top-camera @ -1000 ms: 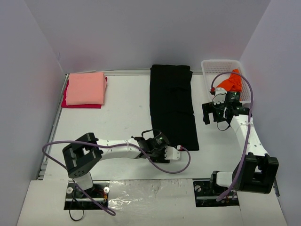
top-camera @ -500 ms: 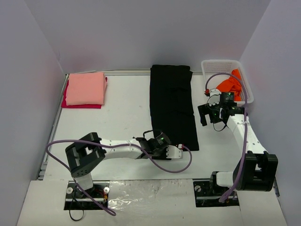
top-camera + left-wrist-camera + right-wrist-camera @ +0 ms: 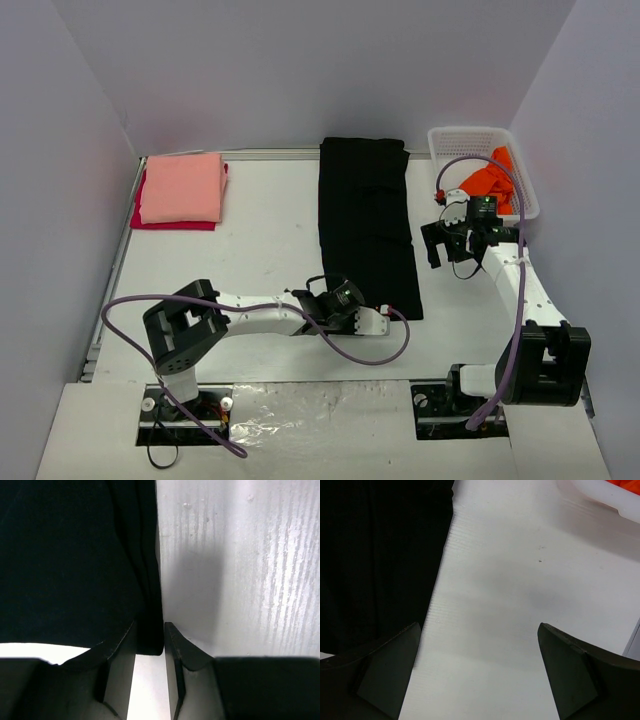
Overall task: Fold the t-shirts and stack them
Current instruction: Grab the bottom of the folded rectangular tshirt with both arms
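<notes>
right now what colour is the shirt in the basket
Orange shirt, best seen from the top view.

Was a robot lab test cell: white worktop [image 3: 260, 265] boxed in by plain pale walls [image 3: 300, 70], left arm [image 3: 255, 312] and right arm [image 3: 522, 290] bolted at its near edge, purple cables [image 3: 352, 358] running exposed to both.

- We see the left arm [image 3: 255, 315] built of white links with black joints, above a blocky black shoulder.
- The right arm [image 3: 520, 285] is the same make: white links, black joints.
- The left purple cable [image 3: 370, 361] and the right purple cable [image 3: 480, 157] run in loose loops.
- The left hand [image 3: 150, 627] and the right hand [image 3: 479, 627] have dark, wedge-shaped fingers.
</notes>
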Action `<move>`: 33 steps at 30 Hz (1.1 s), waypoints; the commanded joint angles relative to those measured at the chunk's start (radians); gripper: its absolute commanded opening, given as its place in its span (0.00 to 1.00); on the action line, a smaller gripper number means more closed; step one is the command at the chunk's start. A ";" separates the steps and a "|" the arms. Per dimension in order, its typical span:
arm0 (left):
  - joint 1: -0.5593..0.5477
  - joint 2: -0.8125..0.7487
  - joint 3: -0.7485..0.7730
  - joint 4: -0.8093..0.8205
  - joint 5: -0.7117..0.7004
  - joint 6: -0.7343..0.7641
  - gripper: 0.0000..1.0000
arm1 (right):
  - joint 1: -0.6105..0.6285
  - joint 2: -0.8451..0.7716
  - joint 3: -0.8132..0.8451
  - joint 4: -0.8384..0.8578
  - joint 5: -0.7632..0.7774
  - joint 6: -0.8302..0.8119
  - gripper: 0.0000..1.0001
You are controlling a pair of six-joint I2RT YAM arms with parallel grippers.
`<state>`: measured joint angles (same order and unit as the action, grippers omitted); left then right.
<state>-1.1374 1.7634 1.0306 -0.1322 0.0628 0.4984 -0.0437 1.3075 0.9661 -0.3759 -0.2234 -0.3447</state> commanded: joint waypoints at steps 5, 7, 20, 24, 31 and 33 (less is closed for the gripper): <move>0.022 -0.008 -0.007 -0.124 -0.004 0.028 0.29 | 0.021 0.009 -0.012 0.003 0.032 -0.014 1.00; 0.027 -0.004 -0.009 -0.126 -0.003 0.026 0.29 | 0.022 0.009 -0.013 0.003 0.032 -0.014 1.00; 0.073 -0.013 0.017 -0.230 0.164 0.051 0.03 | 0.025 -0.002 -0.015 0.002 0.032 -0.017 1.00; 0.152 -0.047 0.040 -0.302 0.342 0.077 0.02 | 0.022 -0.030 -0.007 0.000 -0.017 -0.028 1.00; 0.249 -0.091 0.095 -0.394 0.480 0.088 0.02 | 0.025 -0.082 0.013 -0.050 -0.175 -0.112 1.00; 0.264 -0.087 0.127 -0.426 0.497 0.088 0.02 | 0.027 -0.073 0.020 -0.073 -0.195 -0.141 1.00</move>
<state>-0.8909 1.7275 1.0893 -0.4503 0.4595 0.5701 -0.0242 1.2484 0.9573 -0.3904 -0.3363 -0.4248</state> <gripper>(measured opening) 0.032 0.999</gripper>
